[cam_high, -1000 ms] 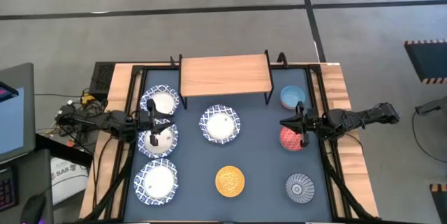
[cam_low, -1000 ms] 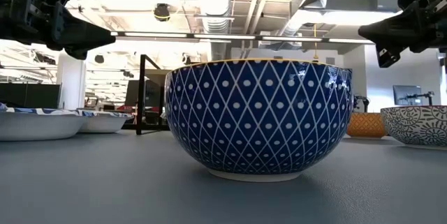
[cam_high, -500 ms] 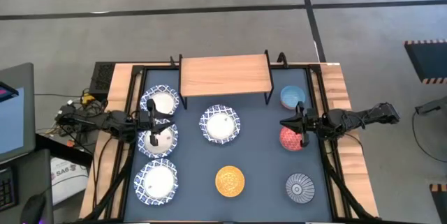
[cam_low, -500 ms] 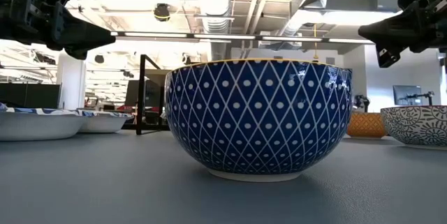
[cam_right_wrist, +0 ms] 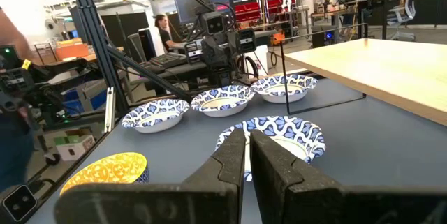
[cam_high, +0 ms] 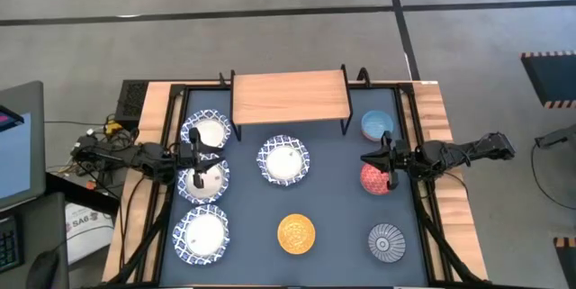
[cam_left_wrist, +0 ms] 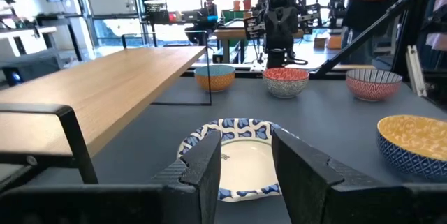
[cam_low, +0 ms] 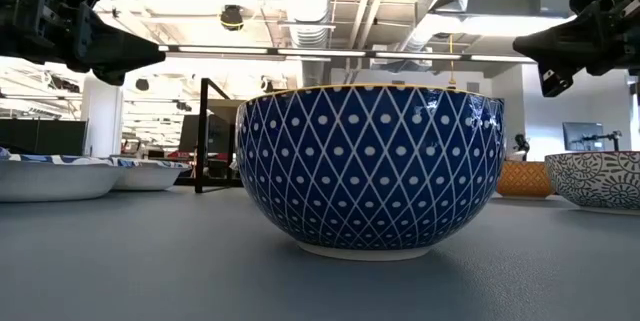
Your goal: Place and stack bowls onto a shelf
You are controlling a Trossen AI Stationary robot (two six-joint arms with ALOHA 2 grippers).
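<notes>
The shelf (cam_high: 288,96), a light wooden top on thin black legs, stands at the table's far edge. Four wide blue-and-white bowls rest on their bases on the table: three on the left (cam_high: 208,132), (cam_high: 205,178), (cam_high: 202,234) and one in the middle (cam_high: 284,159). On the right sit the light blue bowl (cam_high: 377,126), red bowl (cam_high: 377,179) and grey-blue striped bowl (cam_high: 387,242). The yellow bowl (cam_high: 296,233) sits near the middle of the near edge. My left gripper (cam_left_wrist: 244,140) hovers open over the left bowls. My right gripper (cam_right_wrist: 248,135) hangs shut above the red bowl.
The low view is filled by the yellow bowl's blue diamond-patterned outside (cam_low: 370,166), with both arms held high to either side of it. Black frame rails (cam_high: 171,172) run along the table's left and right sides. People and other workstations show in the room beyond.
</notes>
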